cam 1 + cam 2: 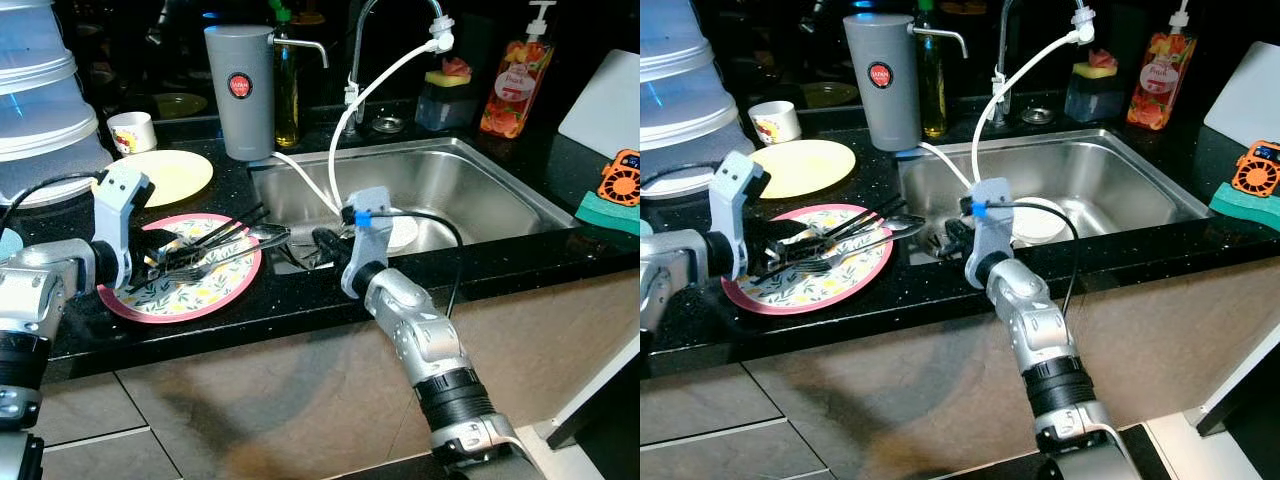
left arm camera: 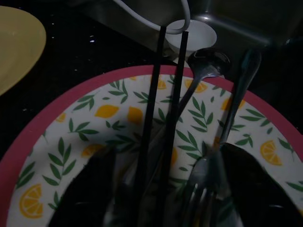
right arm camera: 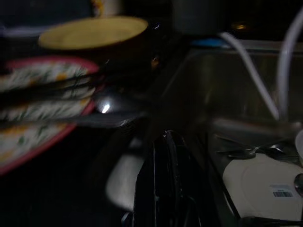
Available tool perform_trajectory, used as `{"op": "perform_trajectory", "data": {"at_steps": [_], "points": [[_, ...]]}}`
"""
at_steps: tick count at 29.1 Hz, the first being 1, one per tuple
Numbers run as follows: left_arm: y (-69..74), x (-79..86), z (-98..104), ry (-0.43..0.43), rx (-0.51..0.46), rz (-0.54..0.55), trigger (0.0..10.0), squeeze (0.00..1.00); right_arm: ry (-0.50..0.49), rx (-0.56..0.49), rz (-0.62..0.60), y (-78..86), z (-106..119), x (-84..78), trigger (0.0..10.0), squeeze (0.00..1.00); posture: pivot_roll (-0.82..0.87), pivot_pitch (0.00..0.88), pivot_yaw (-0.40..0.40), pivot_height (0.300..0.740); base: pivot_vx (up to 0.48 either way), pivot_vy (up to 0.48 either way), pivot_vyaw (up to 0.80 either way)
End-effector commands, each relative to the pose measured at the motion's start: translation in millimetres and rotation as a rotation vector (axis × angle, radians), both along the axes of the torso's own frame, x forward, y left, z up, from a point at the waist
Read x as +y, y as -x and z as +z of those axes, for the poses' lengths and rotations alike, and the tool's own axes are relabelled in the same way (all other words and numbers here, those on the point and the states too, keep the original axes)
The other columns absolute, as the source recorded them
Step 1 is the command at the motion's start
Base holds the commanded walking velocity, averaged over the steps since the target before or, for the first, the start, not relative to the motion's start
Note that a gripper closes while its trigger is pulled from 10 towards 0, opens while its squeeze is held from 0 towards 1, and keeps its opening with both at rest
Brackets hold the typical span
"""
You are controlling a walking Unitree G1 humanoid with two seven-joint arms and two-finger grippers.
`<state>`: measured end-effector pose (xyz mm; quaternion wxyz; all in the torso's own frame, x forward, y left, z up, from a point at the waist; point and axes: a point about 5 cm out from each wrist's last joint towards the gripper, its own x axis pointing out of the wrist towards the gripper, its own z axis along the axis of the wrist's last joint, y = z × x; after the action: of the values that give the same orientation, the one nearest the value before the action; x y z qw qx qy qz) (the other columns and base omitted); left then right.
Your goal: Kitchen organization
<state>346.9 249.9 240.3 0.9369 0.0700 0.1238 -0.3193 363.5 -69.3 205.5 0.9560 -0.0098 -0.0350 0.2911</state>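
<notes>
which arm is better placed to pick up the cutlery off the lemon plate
Left. The left gripper already sits over the lemon plate at the fork and chopsticks. The right gripper is at the sink edge.

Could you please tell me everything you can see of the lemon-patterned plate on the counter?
The plate is round, with a pink rim and a white face printed with lemons and green leaves. It lies flat on the black counter, left of the sink and in front of a yellow plate. Black chopsticks, a spoon and a fork lie across it. The left gripper reaches over its near-left part.
</notes>
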Motion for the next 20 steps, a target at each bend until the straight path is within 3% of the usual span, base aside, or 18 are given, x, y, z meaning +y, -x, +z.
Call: {"op": "perform_trajectory", "data": {"at_steps": [1, 6, 7, 16, 17, 18, 19, 20], "points": [[-0.4, -1.3, -9, -0.012, 0.025, -0.012, 10.0, 1.0, 0.023, -0.011, 0.027, 3.1, 1, 4.5, 10.0, 0.0, 0.05, 0.054, 0.039, 0.74, 0.0, 0.0, 0.0], [-2.1, 1.6, -14, -0.05, 0.035, -0.001, 10.0, 1.0, 0.028, -0.011, 0.024, 3.2, 0, 4.2, 10.0, 0.0, 0.05, 0.054, 0.039, 0.74, 0.0, 0.0, 0.0], [-2.1, 1.8, -14, -0.053, 0.041, -0.005, 10.0, 0.0, 0.029, -0.011, 0.023, 3.1, 0, 4.3, 10.0, 0.0, 0.05, 0.054, 0.039, 0.74, 0.0, 0.0, 0.0], [-2.4, 0.6, -30, -0.113, 0.113, -0.031, 10.0, 0.0, 0.034, -0.012, 0.028, 4.0, 0, 3.7, 10.0, 0.0, 0.05, 0.056, 0.039, 0.74, 0.0, 0.0, 0.0], [-2.9, 0.1, -31, -0.11, 0.118, -0.027, 7.0, 0.0, 0.034, -0.011, 0.027, 4.1, 0, 3.7, 10.0, 0.0, 0.05, 0.056, 0.039, 0.74, 0.0, 0.0, 0.0], [-3.7, -0.3, -31, -0.105, 0.12, -0.022, 4.6, 0.0, 0.033, -0.01, 0.026, 4.2, 0, 3.8, 10.0, 0.0, 0.05, 0.056, 0.039, 0.74, 0.0, 0.0, 0.0], [-3.7, -0.4, -31, -0.106, 0.121, -0.022, 0.0, 0.0, 0.032, -0.009, 0.026, 4.4, 0, 3.6, 10.0, 0.0, 0.05, 0.049, 0.038, 0.74, 0.0, 0.0, 0.0], [-3.7, -0.4, -31, -0.106, 0.121, -0.022, 0.0, 0.0, 0.032, -0.009, 0.026, 4.4, 0, 3.6, 10.0, 0.0, 0.05, 0.049, 0.038, 0.74, 0.0, 0.0, 0.0]]}}
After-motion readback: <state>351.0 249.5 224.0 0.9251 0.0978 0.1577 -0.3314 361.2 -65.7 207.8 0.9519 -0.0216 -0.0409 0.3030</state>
